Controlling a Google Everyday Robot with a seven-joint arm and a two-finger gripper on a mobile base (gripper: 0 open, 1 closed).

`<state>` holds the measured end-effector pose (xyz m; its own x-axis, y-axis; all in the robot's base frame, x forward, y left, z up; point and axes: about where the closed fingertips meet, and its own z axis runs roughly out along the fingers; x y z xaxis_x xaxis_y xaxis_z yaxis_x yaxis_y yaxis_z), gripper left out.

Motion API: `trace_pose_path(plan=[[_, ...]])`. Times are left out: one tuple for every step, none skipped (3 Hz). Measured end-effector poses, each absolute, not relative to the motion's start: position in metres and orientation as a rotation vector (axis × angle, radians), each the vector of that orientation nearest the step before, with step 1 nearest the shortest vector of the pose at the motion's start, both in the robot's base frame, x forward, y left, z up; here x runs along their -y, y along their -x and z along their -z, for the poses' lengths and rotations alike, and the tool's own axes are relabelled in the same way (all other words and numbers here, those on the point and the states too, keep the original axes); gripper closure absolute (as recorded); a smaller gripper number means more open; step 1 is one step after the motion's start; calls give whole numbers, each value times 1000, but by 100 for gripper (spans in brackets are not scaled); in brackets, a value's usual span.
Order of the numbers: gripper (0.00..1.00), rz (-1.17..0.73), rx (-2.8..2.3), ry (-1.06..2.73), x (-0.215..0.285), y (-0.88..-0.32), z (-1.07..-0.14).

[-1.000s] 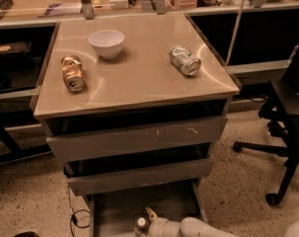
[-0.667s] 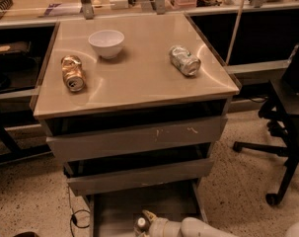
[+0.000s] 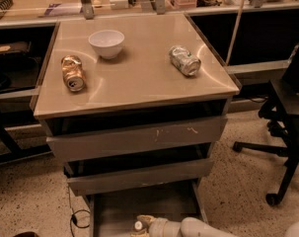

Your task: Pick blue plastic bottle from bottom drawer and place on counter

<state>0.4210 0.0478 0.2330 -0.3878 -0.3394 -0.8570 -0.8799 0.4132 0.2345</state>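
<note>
The bottom drawer (image 3: 139,201) is pulled open at the foot of the grey cabinet. Only the white cap of the blue plastic bottle (image 3: 137,225) shows, at the frame's lower edge. My gripper (image 3: 143,224) reaches into the drawer from the lower right on a white arm and sits right at the bottle's cap. The bottle's body is hidden. The beige counter (image 3: 139,78) tops the cabinet.
On the counter are a gold can (image 3: 72,73) at the left, a white bowl (image 3: 106,43) at the back and a crushed silver can (image 3: 184,60) at the right. A black office chair (image 3: 287,132) stands to the right. A wooden bench (image 3: 40,6) runs behind.
The gripper and the bottle cap have shifted very slightly toward the lower left of the drawer. Nothing on the counter has moved.
</note>
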Motion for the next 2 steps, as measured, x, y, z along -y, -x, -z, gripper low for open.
trace_pose_path(plan=[[88,-918,-1923,1037,-48,-421,-233],[100,-919,-1923,1037,-48,-421,-233]])
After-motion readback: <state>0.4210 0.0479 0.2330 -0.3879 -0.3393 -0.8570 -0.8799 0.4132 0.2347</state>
